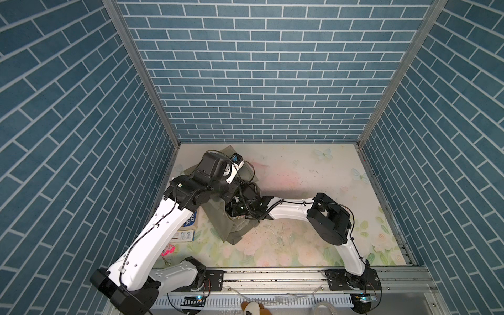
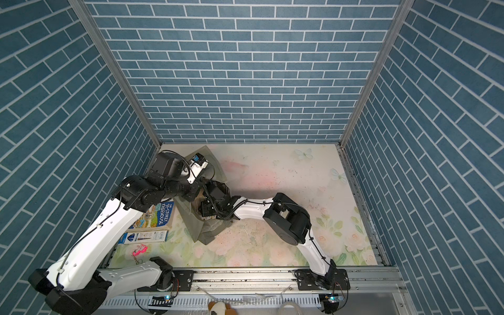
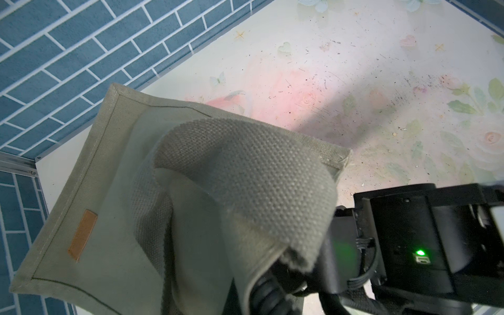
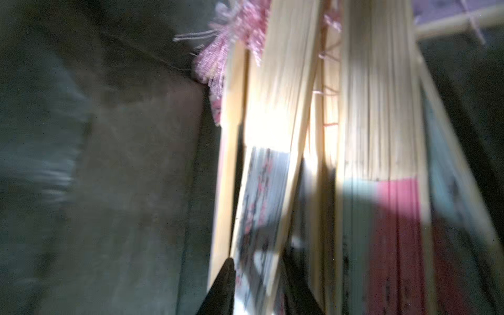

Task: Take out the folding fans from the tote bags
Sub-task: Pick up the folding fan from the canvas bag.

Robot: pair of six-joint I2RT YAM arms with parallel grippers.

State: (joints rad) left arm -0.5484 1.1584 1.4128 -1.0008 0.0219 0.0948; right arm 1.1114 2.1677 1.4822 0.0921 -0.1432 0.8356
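Note:
The grey-green tote bag (image 1: 231,231) (image 2: 203,231) lies at the left of the table, its mouth raised. Its orange mark (image 3: 81,234) shows in the left wrist view. My left gripper (image 1: 249,191) is shut on the bag's fabric, which drapes over the jaws and hides them. My right gripper (image 4: 257,275) is inside the bag. Its dark fingertips (image 4: 226,283) stand apart on either side of a black-speckled folding fan (image 4: 261,204). Several more fans stand beside it: pale bamboo sticks, one with pink pleats (image 4: 395,231), and a pink tassel (image 4: 231,41). That view is blurred.
A blue printed book (image 2: 156,215), a blue-white box (image 2: 144,237) and a pink keychain (image 2: 140,249) lie left of the bag, near my left arm. A plush toy (image 2: 218,308) sits below the front rail. Blue brick walls enclose the floral table (image 1: 313,185).

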